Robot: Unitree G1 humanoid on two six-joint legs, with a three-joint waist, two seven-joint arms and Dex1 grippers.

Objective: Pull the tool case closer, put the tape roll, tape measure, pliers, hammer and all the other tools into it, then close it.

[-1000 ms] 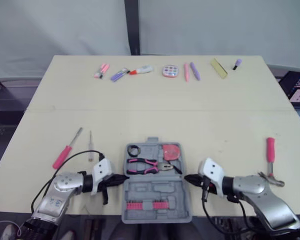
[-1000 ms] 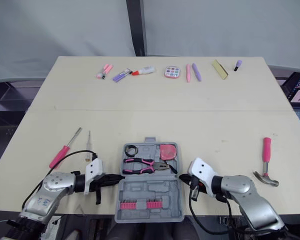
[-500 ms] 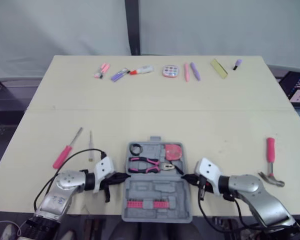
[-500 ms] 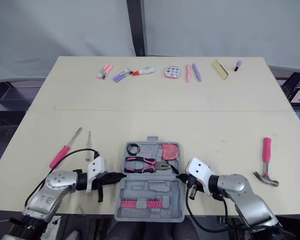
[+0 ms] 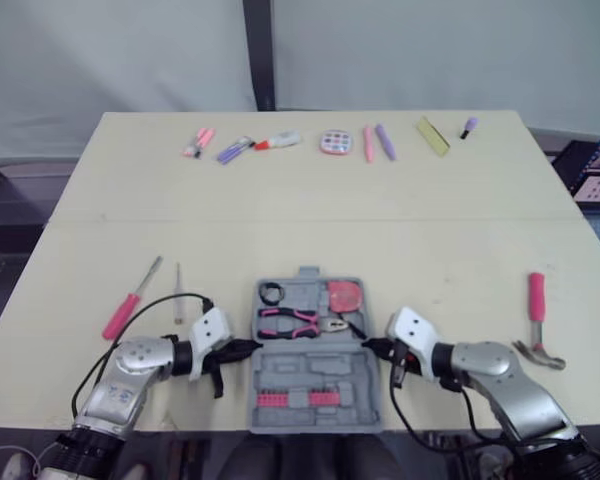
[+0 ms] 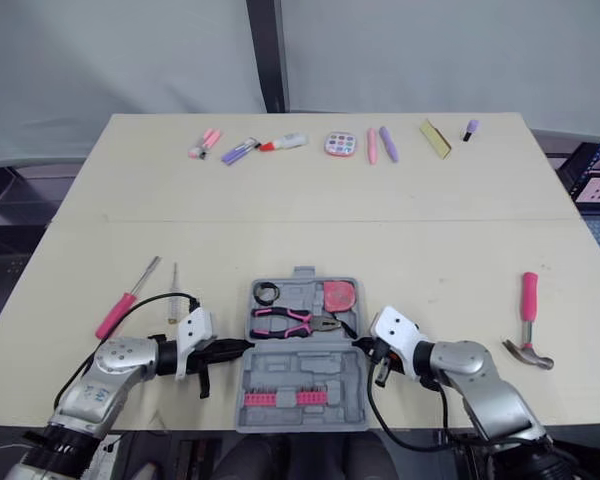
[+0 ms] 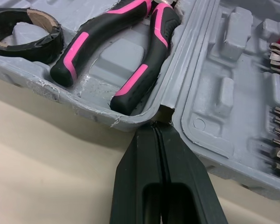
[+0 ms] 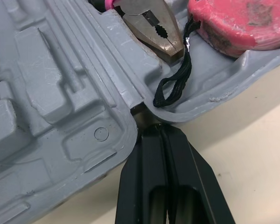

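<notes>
Arms angled inward, left gripper and right gripper touch the tool case hinge ends, fingers closed; one hammer, two screwdrivers outside.

Left wrist view: tape roll and head of pliers ran off the edge. Right wrist view: tape measure was cut off likewise. Far-table items were too small to identify.

Beige table: tool case, hammer, screwdriver
</notes>
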